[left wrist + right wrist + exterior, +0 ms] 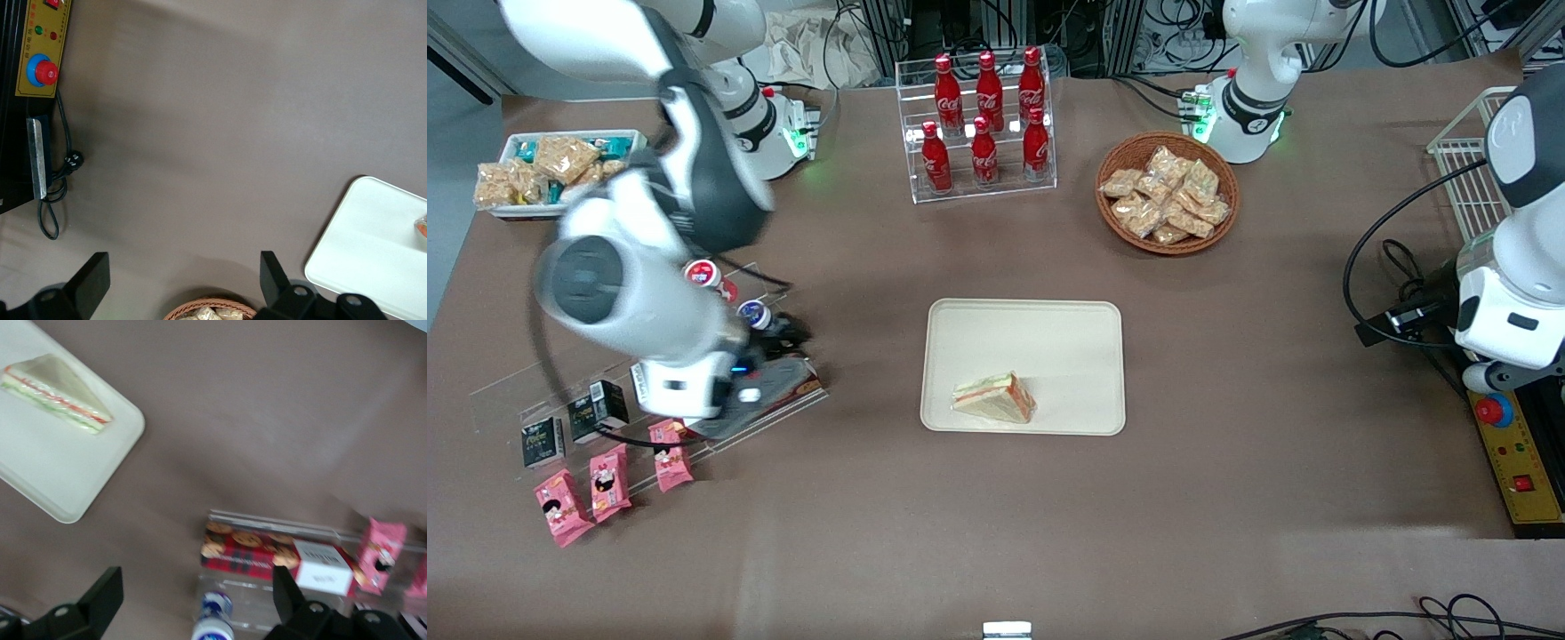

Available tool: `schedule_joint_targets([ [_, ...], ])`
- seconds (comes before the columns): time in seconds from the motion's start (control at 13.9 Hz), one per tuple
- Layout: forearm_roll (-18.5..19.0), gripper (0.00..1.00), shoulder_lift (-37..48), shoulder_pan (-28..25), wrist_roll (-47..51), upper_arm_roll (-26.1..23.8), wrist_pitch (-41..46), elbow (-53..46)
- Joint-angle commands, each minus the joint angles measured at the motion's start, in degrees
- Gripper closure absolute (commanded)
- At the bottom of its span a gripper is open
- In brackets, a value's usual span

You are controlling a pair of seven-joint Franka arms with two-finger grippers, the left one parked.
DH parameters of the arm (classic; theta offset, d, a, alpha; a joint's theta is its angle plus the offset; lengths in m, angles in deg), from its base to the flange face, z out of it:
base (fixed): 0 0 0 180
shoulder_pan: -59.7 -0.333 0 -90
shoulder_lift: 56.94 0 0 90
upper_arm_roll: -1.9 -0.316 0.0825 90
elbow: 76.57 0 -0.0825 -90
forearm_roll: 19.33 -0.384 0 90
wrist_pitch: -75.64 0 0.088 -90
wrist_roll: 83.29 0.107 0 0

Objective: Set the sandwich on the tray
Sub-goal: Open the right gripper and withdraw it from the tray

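Front view: the sandwich [996, 398] lies flat on the tray [1040, 342], close to the tray's rim nearest the camera and toward its corner on the working arm's side, with bare cream surface filling the rest of the tray. Open brown bench [1227, 498] surrounds the tray on every edge, with nothing touching its rim. Well apart, toward the working arm's end of the bench, the end effector [193, 600] hangs above a clear acrylic stand [774, 293], its two fingers spread wide and holding nothing. Under it on that stand sit a red cookie box [267, 553] and a small blue-capped cup [215, 613], and pink snack packs [609, 480] lie nearer the camera. Farther from the camera than the tray stands a clear rack of red cola bottles [984, 124]; a wicker basket [1167, 191] of tan packets lies toward the parked arm's end, and a white bin [560, 169] of snack packets toward the working arm's.
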Motion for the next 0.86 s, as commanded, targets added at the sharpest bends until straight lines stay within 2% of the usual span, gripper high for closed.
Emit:
schedule_joint_targets([
  [0.0,-0.7,0.00,5.5,5.4,1.2,-1.0,4.5,2.0],
  [0.5,-1.3,0.00,8.5,21.4,0.6,-1.1,13.7,1.4],
  [0.79,-1.1,0.00,8.5,23.1,1.1,-0.5,15.8,-0.2],
])
